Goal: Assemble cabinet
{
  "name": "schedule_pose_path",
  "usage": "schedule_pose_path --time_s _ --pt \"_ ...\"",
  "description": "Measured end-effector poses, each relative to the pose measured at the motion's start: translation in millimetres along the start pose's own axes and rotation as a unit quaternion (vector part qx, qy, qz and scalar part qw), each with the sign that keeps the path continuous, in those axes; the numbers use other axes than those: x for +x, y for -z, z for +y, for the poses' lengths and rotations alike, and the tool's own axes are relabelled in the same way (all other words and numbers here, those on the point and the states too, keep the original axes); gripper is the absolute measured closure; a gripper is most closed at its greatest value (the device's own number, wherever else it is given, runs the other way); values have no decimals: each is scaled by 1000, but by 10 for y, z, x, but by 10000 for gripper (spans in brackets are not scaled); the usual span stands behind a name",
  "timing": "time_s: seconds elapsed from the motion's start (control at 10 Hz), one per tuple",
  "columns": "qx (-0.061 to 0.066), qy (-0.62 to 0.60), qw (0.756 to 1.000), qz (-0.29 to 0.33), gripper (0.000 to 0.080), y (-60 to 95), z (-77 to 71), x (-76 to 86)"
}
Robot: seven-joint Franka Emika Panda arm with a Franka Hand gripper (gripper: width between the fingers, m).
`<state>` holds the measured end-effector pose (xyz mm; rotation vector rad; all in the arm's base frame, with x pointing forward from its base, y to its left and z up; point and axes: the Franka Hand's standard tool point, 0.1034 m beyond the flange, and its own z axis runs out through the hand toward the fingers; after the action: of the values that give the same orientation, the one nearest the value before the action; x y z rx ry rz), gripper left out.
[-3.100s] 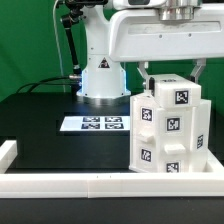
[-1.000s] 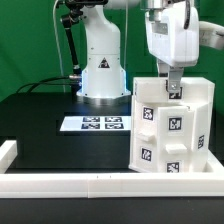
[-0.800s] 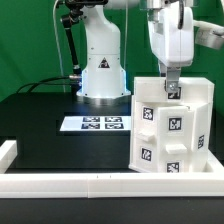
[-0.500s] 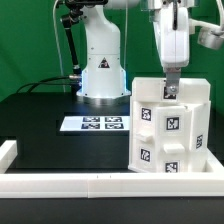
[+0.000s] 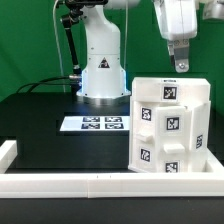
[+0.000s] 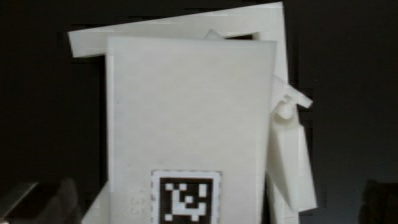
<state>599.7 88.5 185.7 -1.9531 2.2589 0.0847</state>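
Observation:
The cabinet [image 5: 170, 125] is a tall white box with several black-and-white tags, standing upright at the exterior view's right, just behind the front rail. Two tagged doors sit in its front. My gripper [image 5: 180, 66] hangs straight above the cabinet's top, a short gap clear of it, and holds nothing. In the wrist view I look down on the cabinet's top panel [image 6: 187, 100] with one tag [image 6: 187, 198] near my gripper [image 6: 187, 216]. The dark fingers [image 6: 39, 202] stand wide apart on both sides of the panel.
The marker board [image 5: 95, 124] lies flat on the black table in front of the robot's white base [image 5: 100, 75]. A long low white border rail [image 5: 90, 185] runs along the front edge, with a short corner piece [image 5: 8, 152] at the exterior view's left.
My gripper was down at the cabinet's top a second ago. It has risen straight up and now hangs clear above it. The cabinet has not moved.

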Motion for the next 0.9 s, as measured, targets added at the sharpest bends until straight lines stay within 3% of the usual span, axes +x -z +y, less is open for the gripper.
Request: schedule_pose_path --time_s 0.3,0.5,0.9 --pt "-3 29 1000 2 2 -37 13 -2" --pt "-14 156 988 15 2 -83 27 -30" --pt "-17 391 920 9 2 -97 25 -24"
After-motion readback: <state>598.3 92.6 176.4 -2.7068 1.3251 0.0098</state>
